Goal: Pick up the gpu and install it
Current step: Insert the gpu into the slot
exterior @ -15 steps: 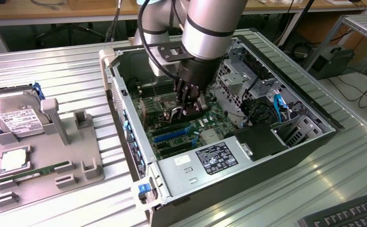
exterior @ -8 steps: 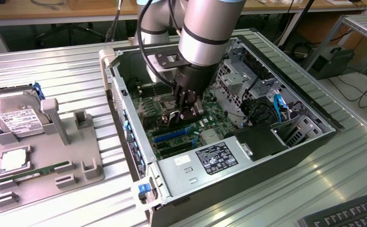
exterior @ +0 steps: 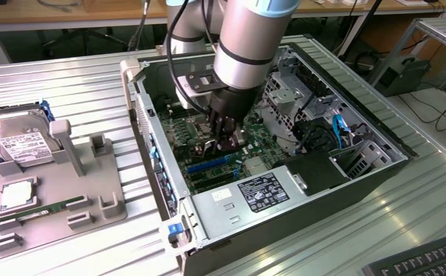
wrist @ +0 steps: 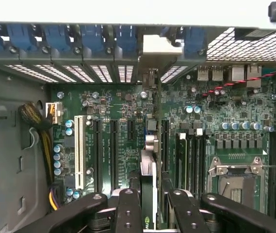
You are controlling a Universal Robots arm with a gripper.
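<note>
The gpu (wrist: 148,171) appears edge-on in the wrist view, a thin dark card with a silver bracket end (wrist: 155,46) reaching toward the case's rear slot openings. My gripper (wrist: 152,196) is shut on it, one black finger (wrist: 128,208) on each side of it. The card stands upright over the green motherboard (wrist: 113,121), in line with a long expansion slot. In the exterior view my gripper (exterior: 221,138) reaches down into the open computer case (exterior: 307,190), with the gpu (exterior: 207,150) low over the blue slots (exterior: 207,165).
A grey fixture (exterior: 92,190) at the exterior view's left holds a hard drive (exterior: 20,144), a RAM stick (exterior: 43,208) and a CPU (exterior: 16,196). Inside the case are the power supply (exterior: 261,192), drive cage (exterior: 292,95), CPU socket (wrist: 235,170) and yellow cables (wrist: 43,131).
</note>
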